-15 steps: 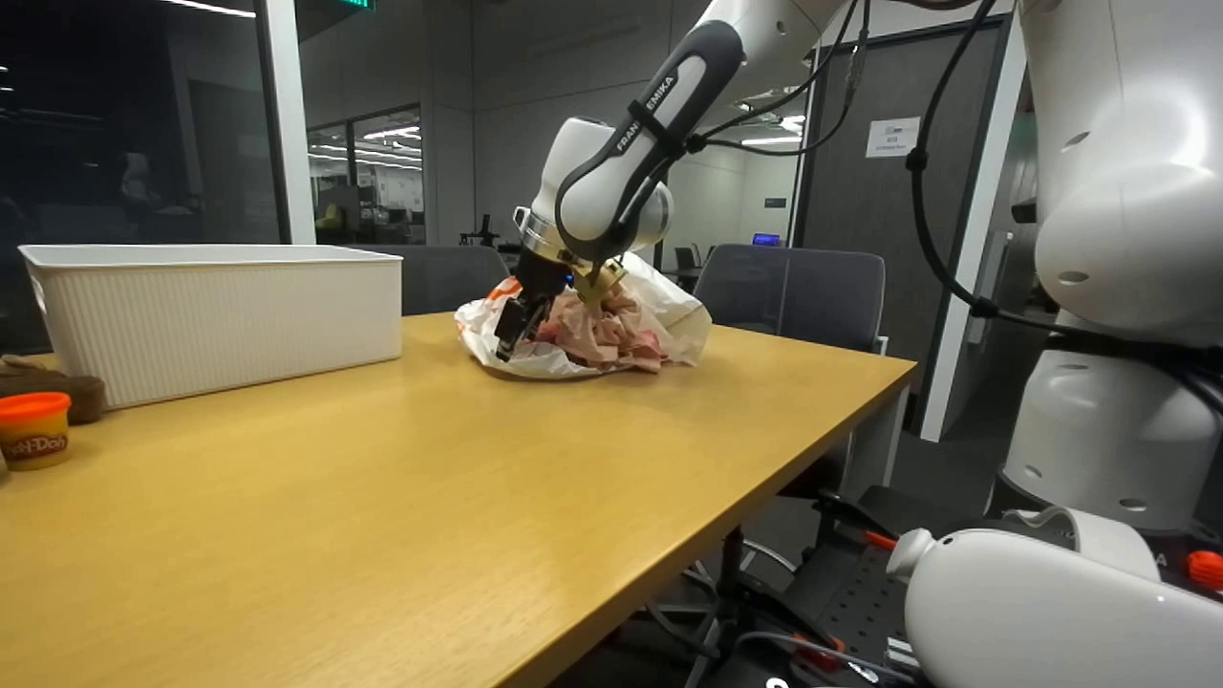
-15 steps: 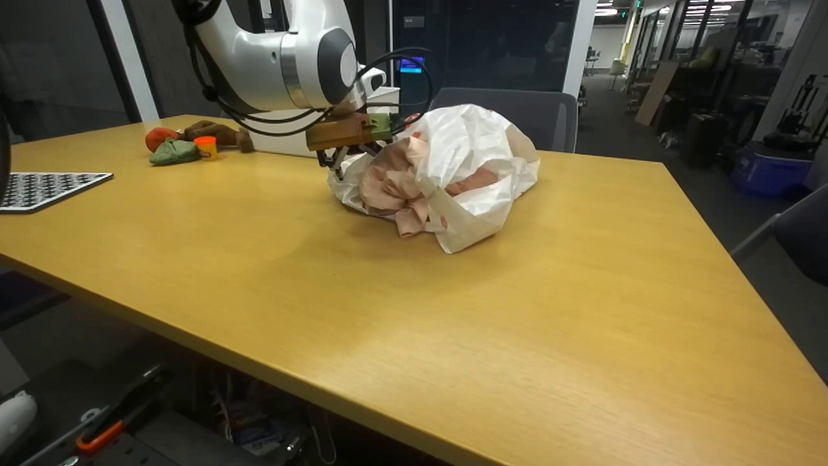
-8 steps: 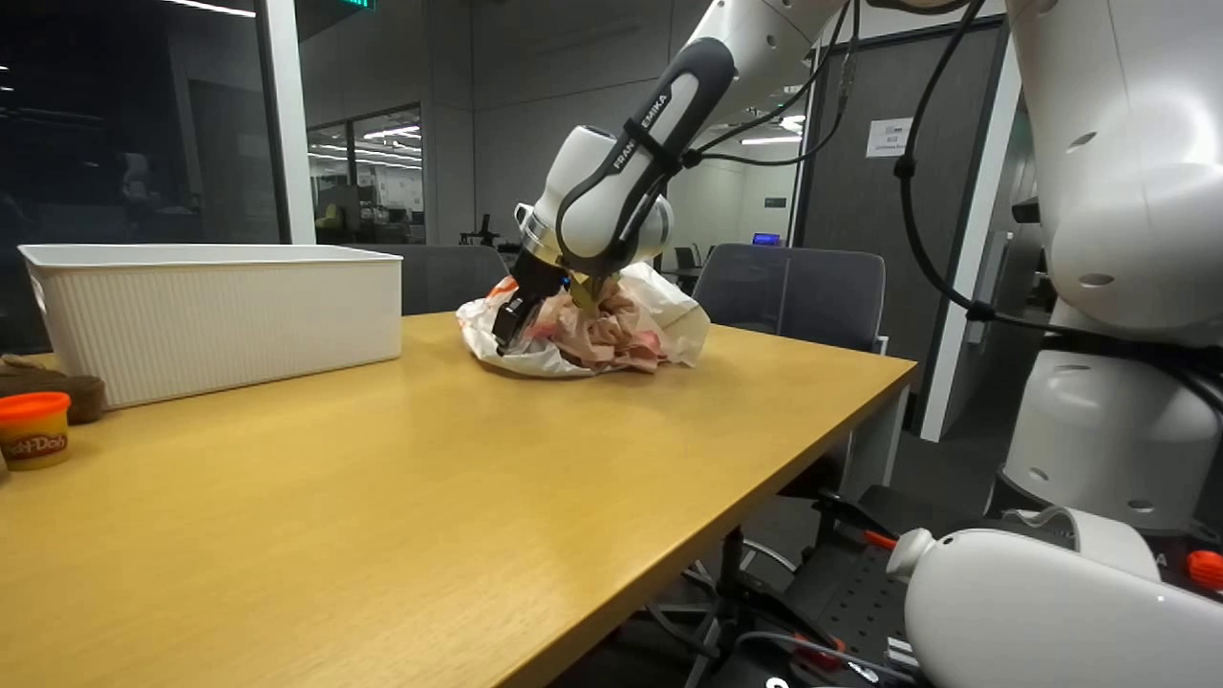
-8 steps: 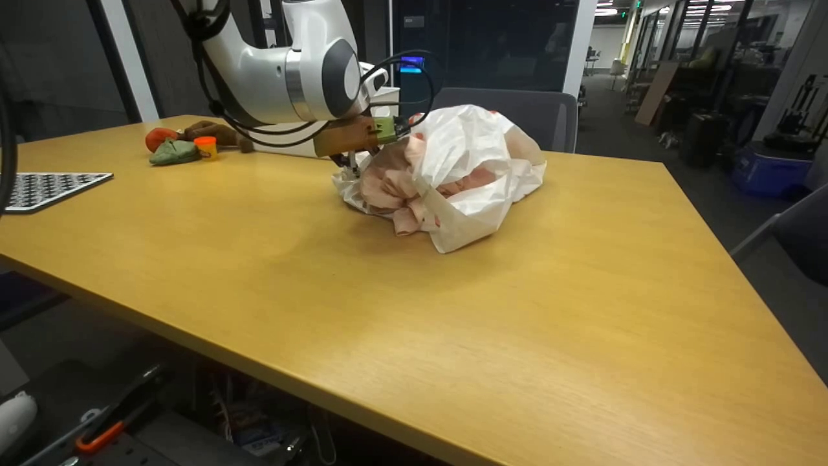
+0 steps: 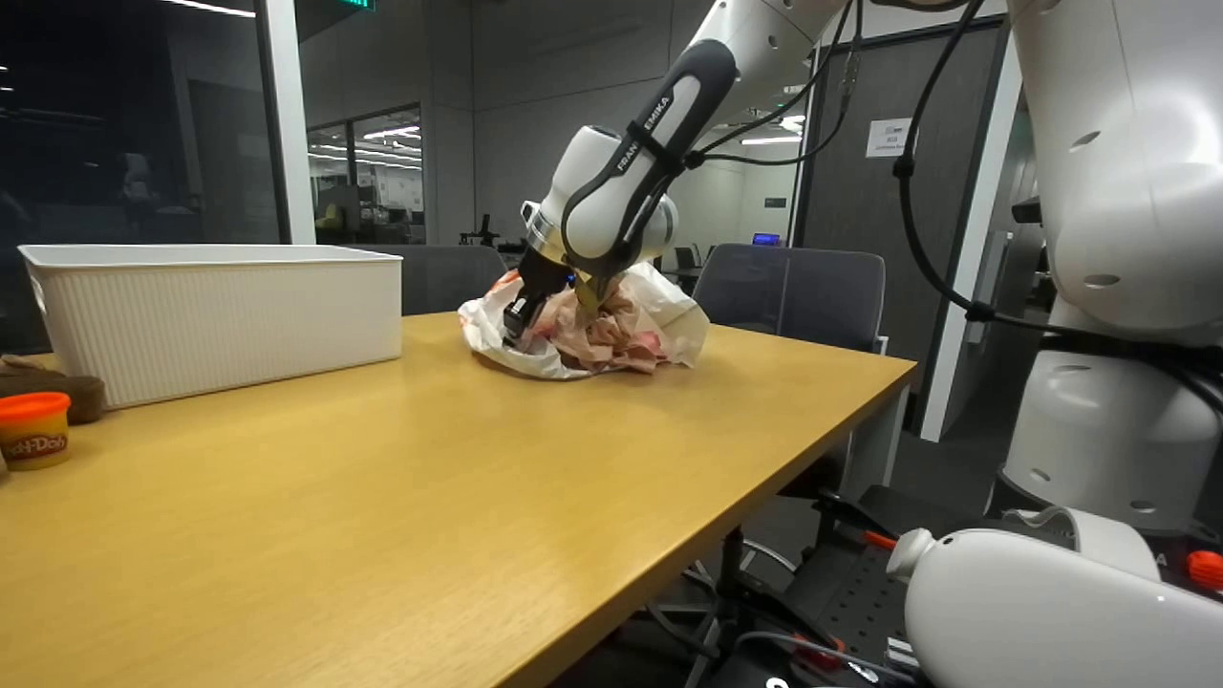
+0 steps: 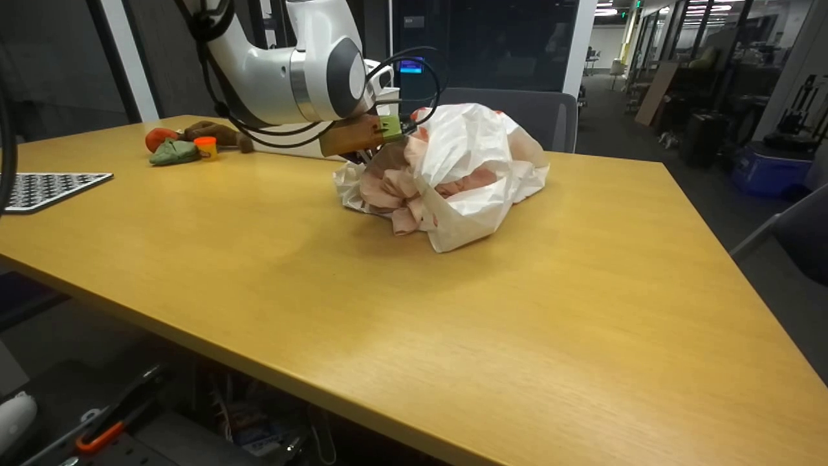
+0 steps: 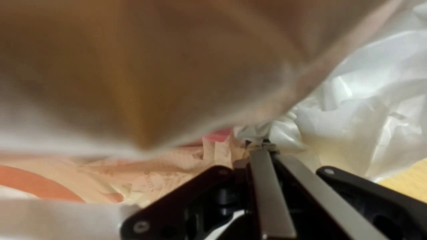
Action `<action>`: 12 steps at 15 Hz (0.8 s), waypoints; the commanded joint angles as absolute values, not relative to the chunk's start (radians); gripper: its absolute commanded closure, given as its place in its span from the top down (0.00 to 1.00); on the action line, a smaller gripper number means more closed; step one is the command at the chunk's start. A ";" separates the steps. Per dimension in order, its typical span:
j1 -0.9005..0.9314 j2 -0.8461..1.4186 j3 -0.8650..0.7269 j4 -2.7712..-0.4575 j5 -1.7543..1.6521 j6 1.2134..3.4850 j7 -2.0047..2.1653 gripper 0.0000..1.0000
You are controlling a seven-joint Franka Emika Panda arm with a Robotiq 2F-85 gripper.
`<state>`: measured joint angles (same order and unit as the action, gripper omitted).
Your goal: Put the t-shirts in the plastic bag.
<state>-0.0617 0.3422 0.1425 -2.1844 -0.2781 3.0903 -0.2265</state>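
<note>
The plastic bag [image 6: 475,139], white with red-orange print, lies crumpled on the table in both exterior views. Its mouth holds a bunched heap of pale pink t-shirts [image 5: 611,334], part of which spills onto the bag's near edge. How many shirts there are I cannot tell. My gripper [image 7: 262,146] points down at the bag's rim beside the heap, with its jaws together and a gathered fold of thin white plastic pinched at the tips. A scrap of red-pink cloth [image 7: 218,134] shows past the fingers. Blurred material hangs close over the top of the wrist view.
A long white bin [image 5: 220,320] stands beside the bag. Near it lie a Play-Doh tub [image 6: 206,147], a green soft item [image 6: 174,153], a red-orange one [image 6: 160,138] and a brown one. A patterned board [image 6: 55,189] sits farther along. Chairs [image 5: 793,296] border the table.
The jaws have gone from open to shut, catching the bag's edge. The arm has shifted slightly toward the heap, and the bag has shifted slightly with it.
</note>
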 commanded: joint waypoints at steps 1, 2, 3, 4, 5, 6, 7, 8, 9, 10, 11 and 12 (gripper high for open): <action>-0.149 0.238 0.264 -2.250 -0.210 2.980 -0.284 0.00; -0.191 0.215 0.326 -2.265 -0.163 2.943 -0.320 0.00; -0.226 0.197 0.377 -2.273 -0.111 2.910 -0.362 0.00; -0.250 0.174 0.412 -2.280 -0.060 2.878 -0.393 0.00; -0.275 0.148 0.450 -2.287 -0.002 2.845 -0.434 0.00; -0.297 0.121 0.481 -2.293 0.059 2.809 -0.478 0.00; -0.312 0.088 0.504 -2.299 0.120 2.758 -0.513 0.00; -0.324 0.060 0.522 -2.298 0.188 2.697 -0.552 0.00; -0.332 0.032 0.532 -2.298 0.255 2.647 -0.592 0.00; -0.211 -0.008 0.407 -2.304 0.314 2.614 -0.613 0.00; -0.182 -0.042 0.370 -2.314 0.330 2.589 -0.610 0.00; -0.144 -0.078 0.322 -2.338 0.304 2.610 -0.577 0.00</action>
<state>-0.2502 0.0500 0.4451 -2.2770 0.2686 2.6360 -0.5781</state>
